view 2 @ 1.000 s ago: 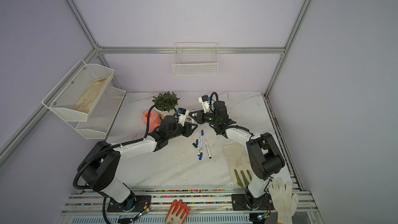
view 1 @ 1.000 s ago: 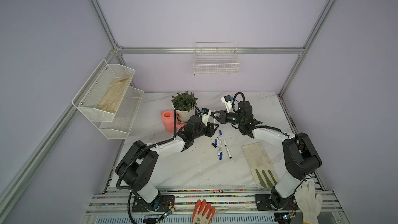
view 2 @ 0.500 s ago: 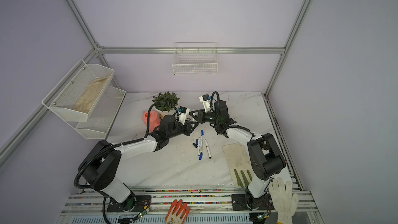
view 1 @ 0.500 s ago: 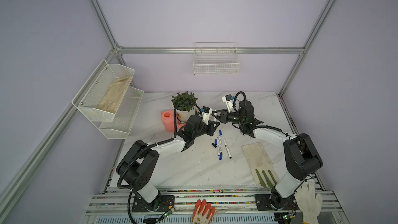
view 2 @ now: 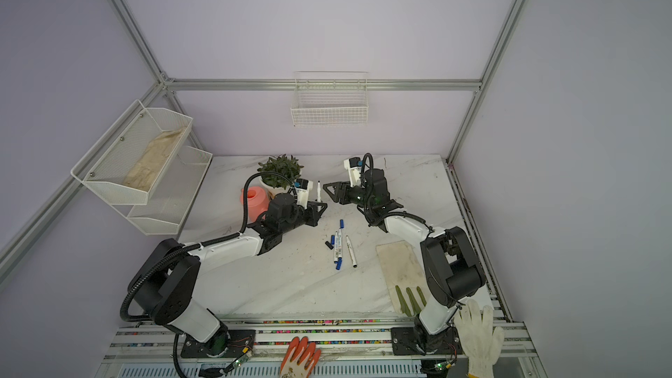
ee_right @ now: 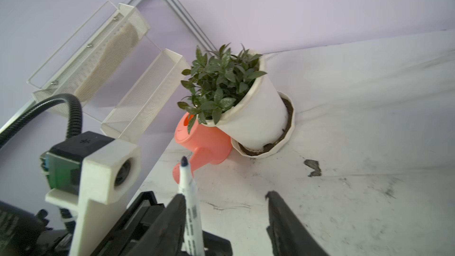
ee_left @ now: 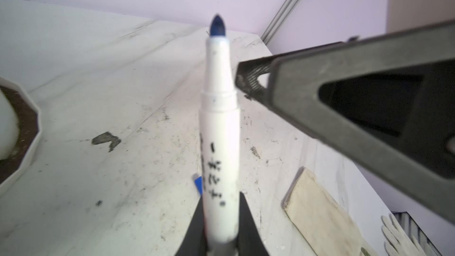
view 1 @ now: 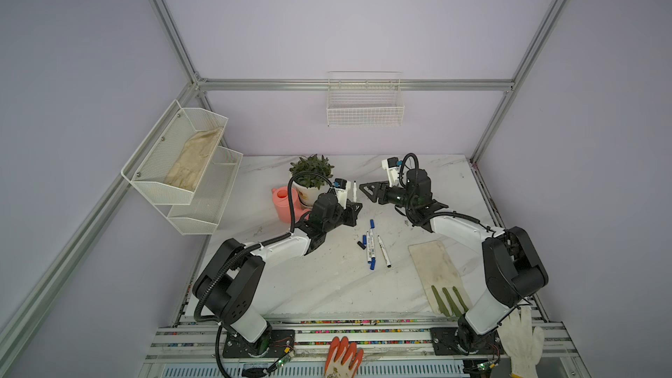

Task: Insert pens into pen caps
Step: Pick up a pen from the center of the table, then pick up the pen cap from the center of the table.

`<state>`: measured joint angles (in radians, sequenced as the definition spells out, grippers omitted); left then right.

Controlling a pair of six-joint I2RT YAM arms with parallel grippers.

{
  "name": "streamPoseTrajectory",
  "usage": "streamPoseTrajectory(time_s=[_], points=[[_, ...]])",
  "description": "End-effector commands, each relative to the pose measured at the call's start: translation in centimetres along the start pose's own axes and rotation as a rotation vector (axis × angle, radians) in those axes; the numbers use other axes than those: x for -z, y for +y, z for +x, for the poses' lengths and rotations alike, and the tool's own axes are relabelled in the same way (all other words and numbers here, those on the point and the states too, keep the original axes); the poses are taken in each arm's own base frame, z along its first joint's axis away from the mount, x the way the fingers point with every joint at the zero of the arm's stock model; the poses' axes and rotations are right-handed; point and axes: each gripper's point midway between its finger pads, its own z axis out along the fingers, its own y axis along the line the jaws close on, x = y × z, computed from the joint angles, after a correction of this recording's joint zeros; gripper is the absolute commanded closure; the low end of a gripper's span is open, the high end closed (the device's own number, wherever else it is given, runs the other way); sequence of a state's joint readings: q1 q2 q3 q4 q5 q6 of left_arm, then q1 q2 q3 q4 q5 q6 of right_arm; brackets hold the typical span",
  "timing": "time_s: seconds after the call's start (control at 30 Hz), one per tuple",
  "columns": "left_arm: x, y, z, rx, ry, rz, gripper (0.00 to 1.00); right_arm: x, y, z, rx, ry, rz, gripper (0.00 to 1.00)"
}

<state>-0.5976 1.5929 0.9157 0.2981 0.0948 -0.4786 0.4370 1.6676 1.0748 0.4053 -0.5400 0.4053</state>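
Gripping, top view: left fingers (view 1: 353,209) pinch one pen (view 1: 355,190) upright above the counter (view 1: 320,281); right fingers (view 1: 371,190) spread, empty, just beside its tip.
Counter, top view: other pens (view 1: 370,250) and loose caps (view 1: 360,245) lie between the arms.
Left wrist: left fingers (ee_left: 247,227) clamp the barrel; blue tip bare.
Right wrist: right fingers (ee_right: 288,225) wide apart, the pen (ee_right: 190,208) beside one.

The pen (ee_left: 219,129) clamped in the left gripper (ee_left: 220,208) has a smooth, glossy white plastic barrel; the gripper itself looks matt black plastic. The right gripper (ee_right: 224,195) has a dull, dark finish with fine ridged layers. Beneath both, the table (ee_left: 98,82) is marble-patterned, satin-smooth, scuffed with dark marks. Beyond the right gripper's tips, the watering can (ee_right: 204,141) is smooth coral plastic.
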Motion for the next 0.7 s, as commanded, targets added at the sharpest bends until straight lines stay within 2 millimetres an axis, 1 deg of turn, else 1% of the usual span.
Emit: streamPoseTrajectory(time_s=[0.0,0.07,0.13,0.23,0.33,0.4,0.53,0.67], points=[[1.4,2.3,0.7,-0.021,0.005,-0.115,1.00,0.7,-3.4,-1.0,0.016,-0.009,0.228,0.42],[1.6,3.0,1.3,-0.029,0.026,-0.152,1.00,0.3,-5.5,0.0,0.008,0.038,0.344,0.42],[2.0,3.8,1.8,-0.027,0.029,-0.189,1.00,-0.4,-7.5,1.7,0.013,0.118,0.455,0.43],[2.3,4.3,2.2,-0.037,0.029,-0.211,1.00,-1.7,-9.1,4.5,0.035,0.235,0.550,0.43],[2.4,4.2,2.6,-0.064,0.035,-0.221,1.00,-2.7,-10.3,7.0,0.052,0.340,0.636,0.43],[2.5,4.1,2.8,-0.093,0.038,-0.227,1.00,-2.9,-10.7,8.2,0.071,0.380,0.681,0.44],[2.9,3.8,3.4,-0.141,0.041,-0.245,1.00,-2.3,-11.9,10.0,0.086,0.438,0.762,0.44],[2.8,3.5,3.8,-0.153,0.048,-0.245,1.00,-2.3,-12.3,11.8,0.078,0.493,0.767,0.45]])
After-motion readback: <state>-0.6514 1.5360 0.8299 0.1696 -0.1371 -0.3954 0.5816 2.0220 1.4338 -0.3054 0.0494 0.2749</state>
